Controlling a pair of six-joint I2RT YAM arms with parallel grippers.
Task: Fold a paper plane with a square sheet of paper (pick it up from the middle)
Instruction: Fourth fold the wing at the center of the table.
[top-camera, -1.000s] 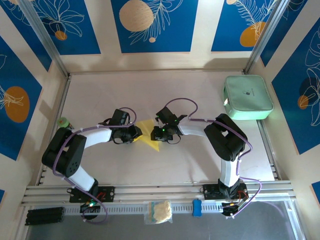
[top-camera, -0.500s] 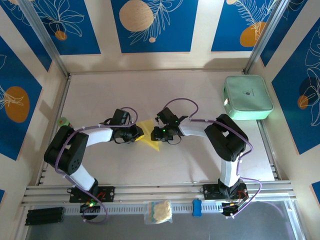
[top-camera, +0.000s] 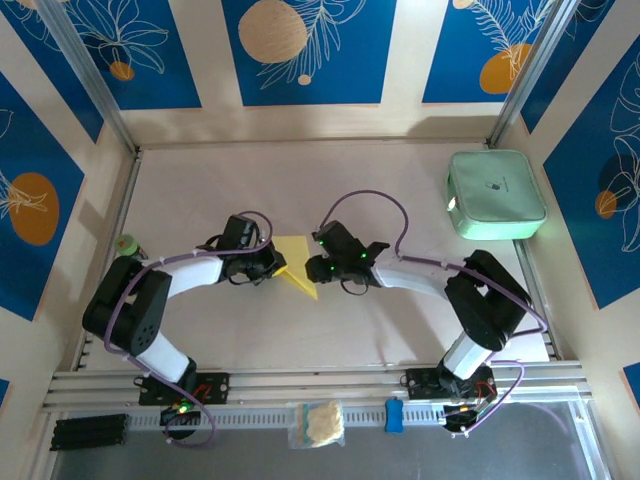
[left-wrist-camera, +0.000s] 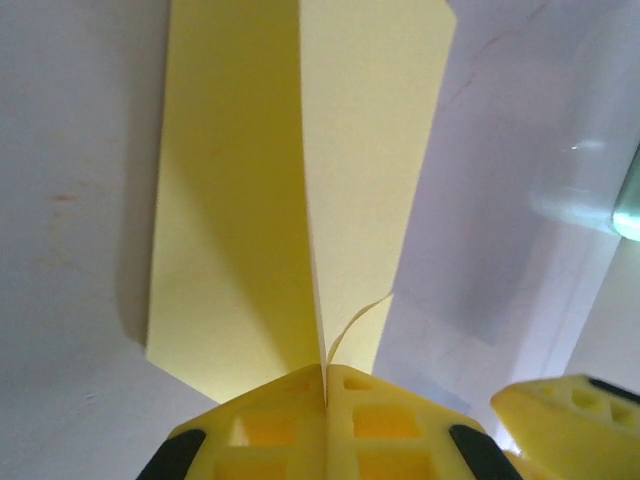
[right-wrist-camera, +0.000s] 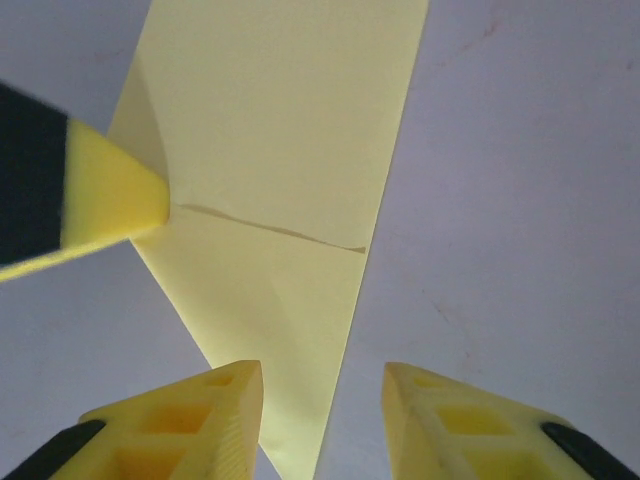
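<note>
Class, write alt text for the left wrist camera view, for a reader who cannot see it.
The left gripper, its yellow fingers closed together at the bottom of the frame, pinches the near end of a folded yellow paper at its centre crease. The paper stretches away up the frame over a pale table, its left half shaded and its right half lit.

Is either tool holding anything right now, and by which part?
Left tool pinches the paper plane by the near end of its centre ridge; right tool is open, holding nothing.
</note>
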